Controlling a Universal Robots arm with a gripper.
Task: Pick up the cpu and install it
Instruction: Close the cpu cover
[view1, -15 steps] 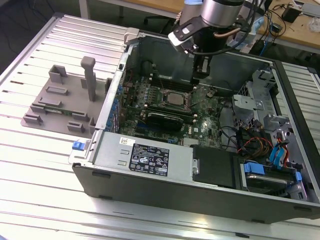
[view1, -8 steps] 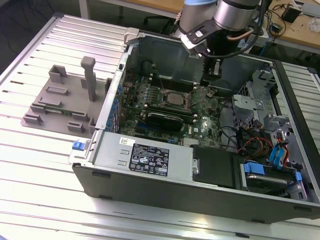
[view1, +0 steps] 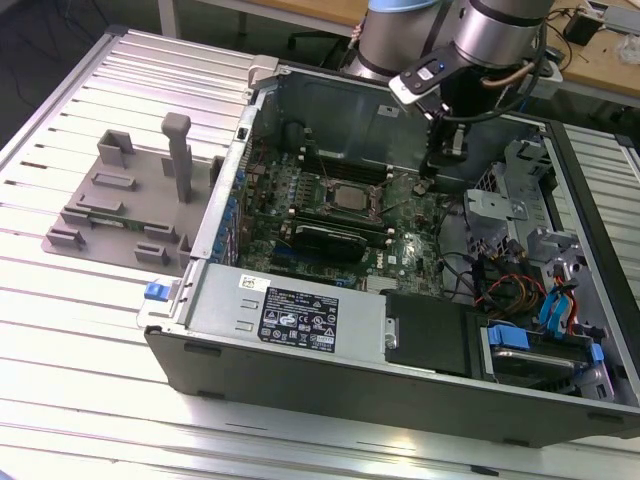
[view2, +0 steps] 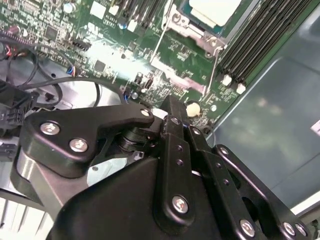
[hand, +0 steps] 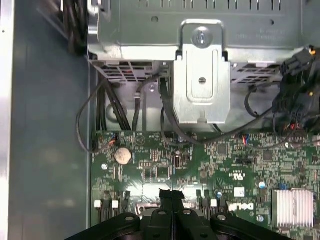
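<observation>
Nearest, the labelled power supply (view1: 290, 315) lines the near wall of the open computer case (view1: 400, 385), which lies on a ribbed metal tabletop (view1: 90, 330). Deeper in, the cpu (view1: 348, 197) sits in its socket at the middle of the motherboard (view1: 410, 245). The gripper (view1: 425, 185) hangs low over the board, just to the exterior view's right of the socket, its fingers pressed together on nothing. The pickup and placing look done. Whether the socket frame is latched cannot be told, and securing it would call for fine, gentle contact. A grey plastic fixture (view1: 130, 200) stands toward the tabletop's left edge, and a wooden workbench (view1: 310, 8) lies beyond.
</observation>
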